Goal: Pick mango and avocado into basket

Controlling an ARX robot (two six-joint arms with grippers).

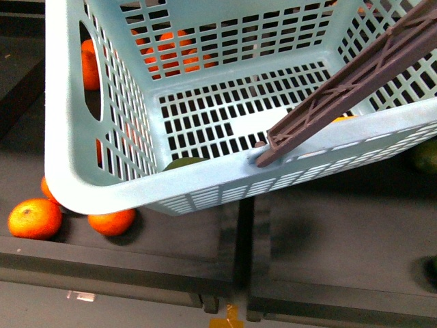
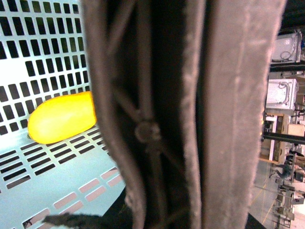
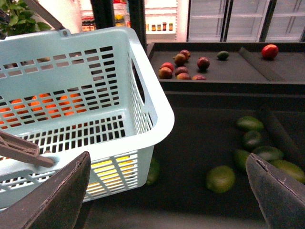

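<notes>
The light teal basket (image 1: 102, 184) hangs tilted, close to the front camera, and its brown handle (image 1: 355, 82) crosses its right side. That handle (image 2: 157, 129) fills the left wrist view. My left gripper is shut on it, and its fingers do not show. The yellow mango (image 2: 62, 117) lies on the basket's slotted floor and shows yellow through the slots (image 3: 112, 169). My right gripper (image 3: 167, 200) stands open and empty beside the basket (image 3: 143, 90). Below it, green avocados (image 3: 220, 179) lie in a dark bin. One green fruit (image 3: 152, 171) lies under the basket's edge.
Oranges (image 1: 34, 217) lie in the dark bin under the basket's left corner, and more (image 1: 167, 51) show through its far wall. Dark red fruits (image 3: 181, 67) and one bright red fruit (image 3: 269, 50) sit on the farther shelf. A raised divider (image 1: 235, 260) separates the bins.
</notes>
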